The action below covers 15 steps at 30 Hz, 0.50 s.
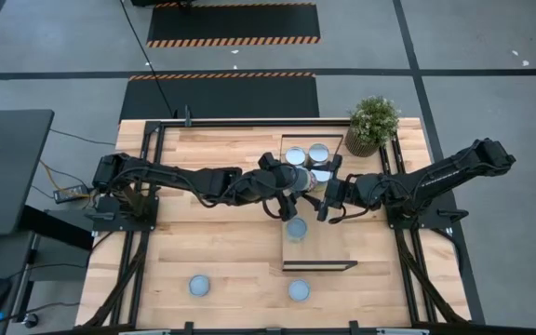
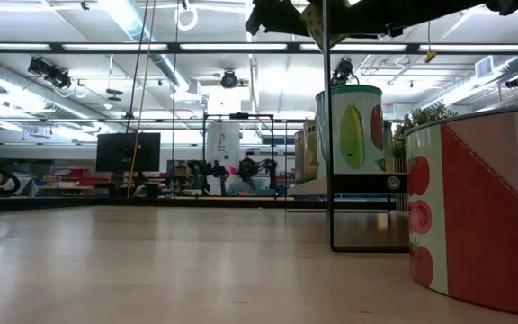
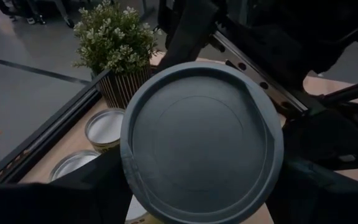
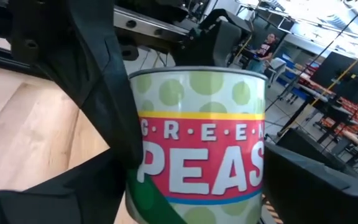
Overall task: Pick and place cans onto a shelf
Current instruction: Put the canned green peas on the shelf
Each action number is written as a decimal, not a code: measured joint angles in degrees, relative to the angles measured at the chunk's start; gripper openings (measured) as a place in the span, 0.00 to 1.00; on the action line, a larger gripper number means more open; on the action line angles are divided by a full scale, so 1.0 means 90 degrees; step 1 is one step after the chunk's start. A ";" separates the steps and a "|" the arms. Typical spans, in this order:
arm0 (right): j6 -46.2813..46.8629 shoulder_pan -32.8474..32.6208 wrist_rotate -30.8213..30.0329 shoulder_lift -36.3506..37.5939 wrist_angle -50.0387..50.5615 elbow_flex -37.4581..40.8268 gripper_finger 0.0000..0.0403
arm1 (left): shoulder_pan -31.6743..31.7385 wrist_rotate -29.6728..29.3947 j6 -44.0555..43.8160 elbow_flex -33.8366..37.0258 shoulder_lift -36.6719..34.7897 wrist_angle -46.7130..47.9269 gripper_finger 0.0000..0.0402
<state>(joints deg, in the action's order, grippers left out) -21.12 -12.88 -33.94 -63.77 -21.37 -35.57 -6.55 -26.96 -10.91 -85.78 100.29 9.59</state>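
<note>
Now green-peas can between both grippers' jaws.

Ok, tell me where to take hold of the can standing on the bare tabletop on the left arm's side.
Take the can across its curved side wall, just below the lid, coming straight down from above. It stands upright with its round top facing up and nothing close beside it on the tabletop. Fingers on opposite sides should therefore fit, and any approach angle looks workable.

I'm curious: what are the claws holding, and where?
Left claw grips the round green-peas tin can by its sides; whether the right claw grips cannot be told.
</note>
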 joint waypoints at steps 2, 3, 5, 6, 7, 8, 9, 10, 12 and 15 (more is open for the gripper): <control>0.0003 0.0000 0.0016 0.0000 0.0003 0.0000 0.83 | 0.0000 0.0045 0.0007 0.0000 0.0000 0.0002 0.72; 0.0009 0.0000 0.0015 0.0000 0.0008 0.0000 0.82 | 0.0002 0.0107 0.0011 0.0000 0.0000 0.0002 0.72; 0.0014 -0.0002 -0.0007 0.0000 0.0017 0.0000 0.79 | 0.0006 0.0229 0.0086 0.0000 0.0000 0.0002 0.72; 0.0012 -0.0002 -0.0030 0.0000 0.0017 0.0000 0.78 | 0.0013 0.0288 0.0172 0.0000 -0.0001 -0.0008 0.72; -0.0004 0.0000 -0.0052 0.0000 0.0017 0.0000 0.78 | 0.0017 0.0302 0.0262 0.0000 -0.0002 -0.0015 0.72; -0.0005 0.0000 -0.0050 0.0000 0.0020 0.0000 0.77 | 0.0017 0.0287 0.0324 0.0000 -0.0002 -0.0020 0.73; -0.0005 0.0000 -0.0057 0.0000 0.0032 0.0000 0.77 | 0.0017 0.0284 0.0395 0.0000 -0.0002 -0.0022 0.73; -0.0005 -0.0002 -0.0060 0.0000 0.0043 0.0000 0.78 | 0.0015 0.0287 0.0467 0.0000 -0.0002 -0.0020 0.73; 0.0010 -0.0044 -0.0105 0.0000 0.0066 0.0000 0.78 | 0.0012 0.0334 0.0667 0.0000 -0.0008 -0.0011 0.77; 0.0036 -0.0116 -0.0168 0.0024 0.0193 -0.0002 0.78 | 0.0003 0.0482 0.1032 0.0000 -0.0056 0.0042 0.84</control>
<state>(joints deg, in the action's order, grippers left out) -20.80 -13.93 -35.46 -63.55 -19.63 -35.59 -6.52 -22.62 -1.63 -85.78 99.79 9.96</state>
